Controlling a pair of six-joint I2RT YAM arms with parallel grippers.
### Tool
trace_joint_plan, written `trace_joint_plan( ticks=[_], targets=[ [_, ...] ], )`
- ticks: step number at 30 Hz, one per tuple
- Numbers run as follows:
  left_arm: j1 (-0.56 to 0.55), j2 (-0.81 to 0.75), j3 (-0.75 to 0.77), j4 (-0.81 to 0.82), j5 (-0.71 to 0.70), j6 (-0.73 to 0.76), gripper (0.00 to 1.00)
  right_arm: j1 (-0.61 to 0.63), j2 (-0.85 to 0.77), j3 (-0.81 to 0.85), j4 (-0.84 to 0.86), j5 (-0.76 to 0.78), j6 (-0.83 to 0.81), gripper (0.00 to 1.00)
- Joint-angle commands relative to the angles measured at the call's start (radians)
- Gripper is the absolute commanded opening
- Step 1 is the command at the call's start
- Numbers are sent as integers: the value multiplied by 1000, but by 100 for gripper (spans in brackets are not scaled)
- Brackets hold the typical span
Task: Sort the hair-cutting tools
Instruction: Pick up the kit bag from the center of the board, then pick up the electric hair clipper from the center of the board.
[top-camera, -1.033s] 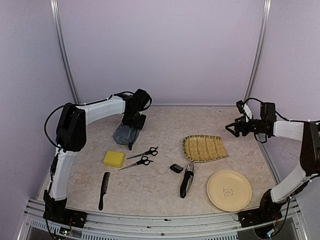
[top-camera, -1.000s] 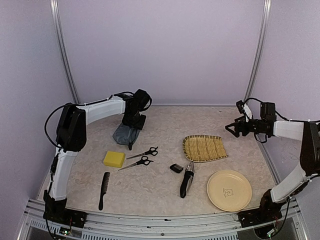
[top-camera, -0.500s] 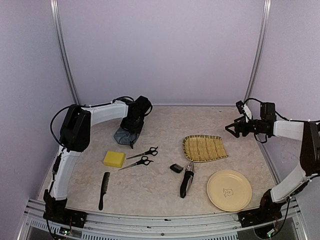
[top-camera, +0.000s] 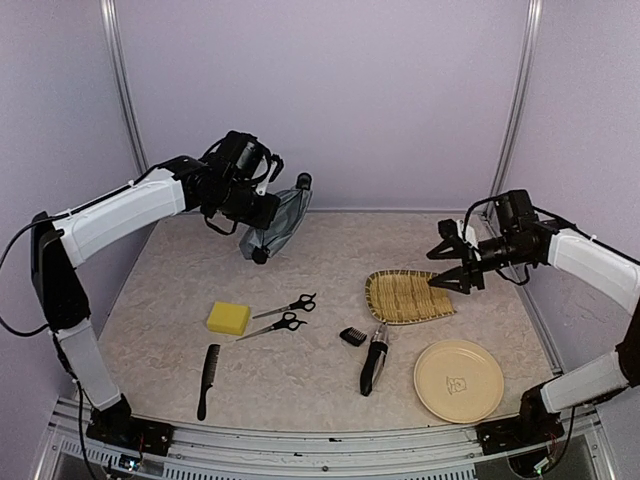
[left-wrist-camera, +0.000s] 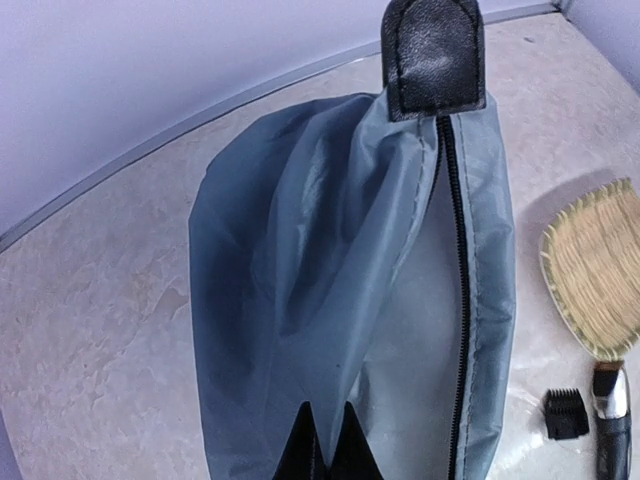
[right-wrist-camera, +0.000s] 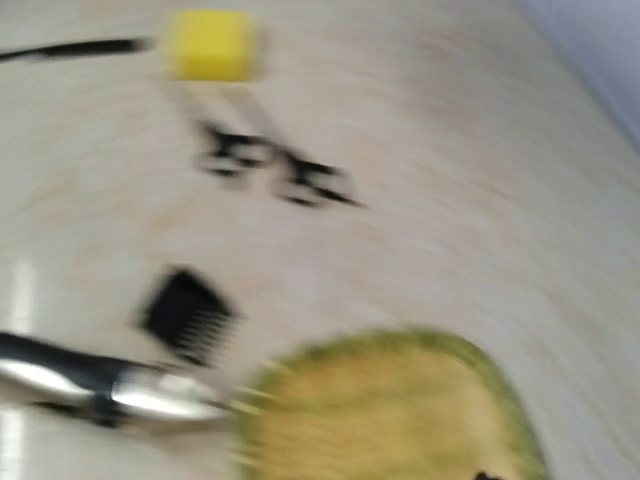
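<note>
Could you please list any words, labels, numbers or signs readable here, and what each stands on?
No text can be read.
The round pale-yellow plate carries a small dark mark at its centre, too small to make out.
The black tab on the grey-blue zip pouch shows no lettering.

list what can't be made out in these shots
- Right wrist view: motion blur; the scissors are dark smears, blades unreadable.
- Left wrist view: the pouch fills the middle of the frame, its fabric hiding any contents; the clipper is cut off by the bottom edge.
- Top view: the plate print is too small to read.
</note>
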Motion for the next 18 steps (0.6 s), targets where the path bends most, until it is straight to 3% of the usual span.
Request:
trace_joint_plan(
  ticks=[1, 7, 10, 14, 18],
  targets=[
    [-32, -102, -171, -9, 201, 97, 0, 191, -81, -59, -184, 125, -190, 65],
    [-56, -243, -368, 10, 326, 101, 0, 409, -16, -70, -186, 352, -243, 56],
    [-76, -276, -420, -1, 342, 93, 0, 488, 35, -64, -176, 449, -279, 56],
    [-90, -307, -469, 19, 361, 83, 0, 583, 111, -42, -164, 565, -334, 61],
    [-93, -321, -486, 37, 375, 74, 0, 627, 196, -1, -159, 620, -396, 74]
  ],
)
